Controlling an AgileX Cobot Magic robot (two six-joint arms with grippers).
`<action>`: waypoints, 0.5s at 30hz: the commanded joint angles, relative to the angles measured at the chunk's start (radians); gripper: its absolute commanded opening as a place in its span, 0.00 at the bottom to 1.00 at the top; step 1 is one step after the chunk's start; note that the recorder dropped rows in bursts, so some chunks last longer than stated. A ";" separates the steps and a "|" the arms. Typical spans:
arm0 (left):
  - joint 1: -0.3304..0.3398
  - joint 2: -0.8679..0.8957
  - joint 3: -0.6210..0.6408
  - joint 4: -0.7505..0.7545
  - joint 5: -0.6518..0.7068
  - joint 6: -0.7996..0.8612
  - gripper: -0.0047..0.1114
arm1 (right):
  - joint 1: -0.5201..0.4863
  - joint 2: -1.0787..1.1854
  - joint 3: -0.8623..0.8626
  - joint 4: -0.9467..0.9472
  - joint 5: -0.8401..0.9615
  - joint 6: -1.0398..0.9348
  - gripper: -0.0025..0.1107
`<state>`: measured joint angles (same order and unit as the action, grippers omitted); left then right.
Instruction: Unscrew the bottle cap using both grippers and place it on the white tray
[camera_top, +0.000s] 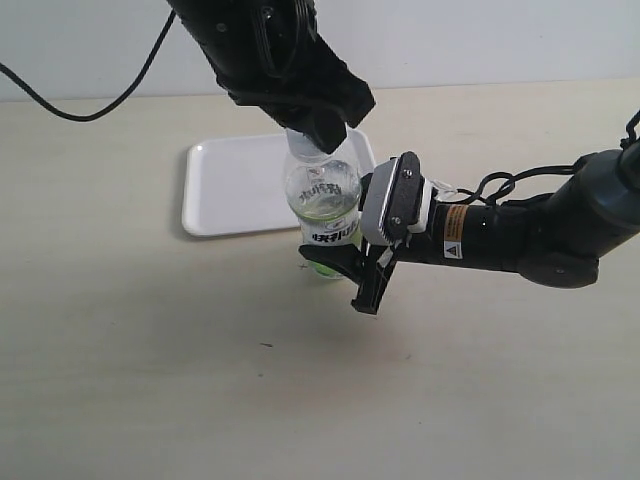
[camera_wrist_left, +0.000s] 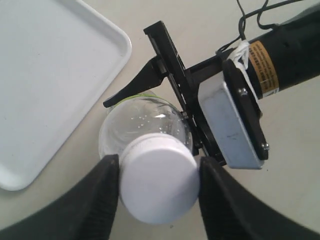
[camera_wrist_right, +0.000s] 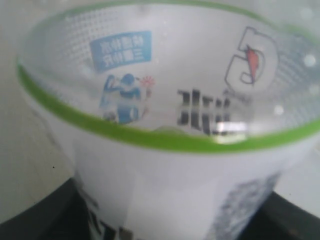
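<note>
While black left gripper (camera_wrist_left: 158, 172) pinches round white plastic cap (camera_wrist_left: 159, 189), grey-blocked right gripper (camera_top: 348, 272) seemingly clamps clear labelled bottle (camera_top: 322, 190), base half hidden.

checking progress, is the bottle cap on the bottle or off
On. The bottle cap sits on the bottle neck, with the left gripper's jaws pressed against its sides.

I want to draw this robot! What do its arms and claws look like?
Both are mostly black. The left gripper is all black, with a black cable trailing off its arm. The right gripper has a silver-grey block, a yellow warning sticker and thin black wires.
</note>
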<state>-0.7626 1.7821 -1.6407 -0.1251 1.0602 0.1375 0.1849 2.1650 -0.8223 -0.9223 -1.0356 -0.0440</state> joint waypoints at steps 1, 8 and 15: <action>-0.004 -0.002 -0.003 -0.019 0.003 -0.014 0.04 | 0.002 -0.002 -0.003 0.002 0.069 0.008 0.02; -0.004 -0.002 -0.003 0.044 0.003 0.030 0.35 | 0.002 -0.002 -0.003 0.002 0.070 0.012 0.02; -0.004 -0.004 -0.003 0.071 0.009 0.106 0.58 | 0.002 -0.002 -0.003 0.004 0.081 0.012 0.02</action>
<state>-0.7626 1.7821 -1.6407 -0.0664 1.0641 0.1927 0.1849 2.1650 -0.8242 -0.9143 -1.0248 -0.0312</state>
